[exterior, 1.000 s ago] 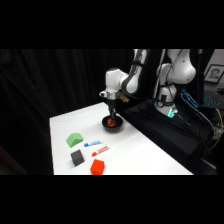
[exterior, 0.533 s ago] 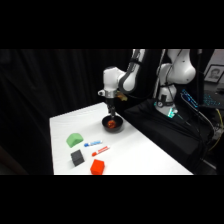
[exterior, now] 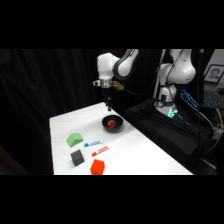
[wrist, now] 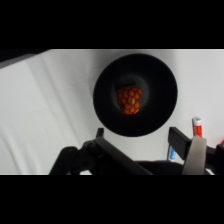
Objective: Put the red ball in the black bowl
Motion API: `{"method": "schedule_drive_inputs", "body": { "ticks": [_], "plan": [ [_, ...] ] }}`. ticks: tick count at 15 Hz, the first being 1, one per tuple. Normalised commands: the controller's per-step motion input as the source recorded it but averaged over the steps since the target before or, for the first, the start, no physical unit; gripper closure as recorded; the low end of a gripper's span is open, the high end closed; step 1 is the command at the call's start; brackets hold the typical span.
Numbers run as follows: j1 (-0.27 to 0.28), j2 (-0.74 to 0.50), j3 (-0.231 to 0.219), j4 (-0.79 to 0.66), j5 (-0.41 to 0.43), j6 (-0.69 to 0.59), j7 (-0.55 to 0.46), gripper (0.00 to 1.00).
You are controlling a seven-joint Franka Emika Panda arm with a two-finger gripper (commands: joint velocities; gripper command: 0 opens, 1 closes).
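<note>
wrist view: red ball (wrist: 130,99) lay at the bottom of the black bowl (wrist: 162,75), centred in its hollow. gripper (wrist: 150,142) hung above the bowl's near rim, fingers apart, holding nothing. side view: gripper (exterior: 108,106) was above the far edge of the bowl (exterior: 113,123) on the white table (exterior: 145,155).

1. The ball (wrist: 130,99) sits in the bowl's (wrist: 107,75) hollow.
2. The gripper (exterior: 108,106) hangs above the bowl's far rim.
3. Marker (exterior: 100,150), wedge (exterior: 74,140), block (exterior: 77,158) and cube (exterior: 97,167) lie nearer the camera than the bowl.
</note>
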Motion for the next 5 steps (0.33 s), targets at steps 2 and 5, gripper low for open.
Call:
{"method": "schedule_drive_inputs", "body": {
  "ticks": [2, 5],
  "plan": [
    [-0.053, -0.31, -0.029, 0.19, -0.196, -0.46, 0.12, 0.0],
    [-0.045, -0.25, -0.014, 0.2, -0.189, -0.41, 0.11, 0.0]
  ]
}}
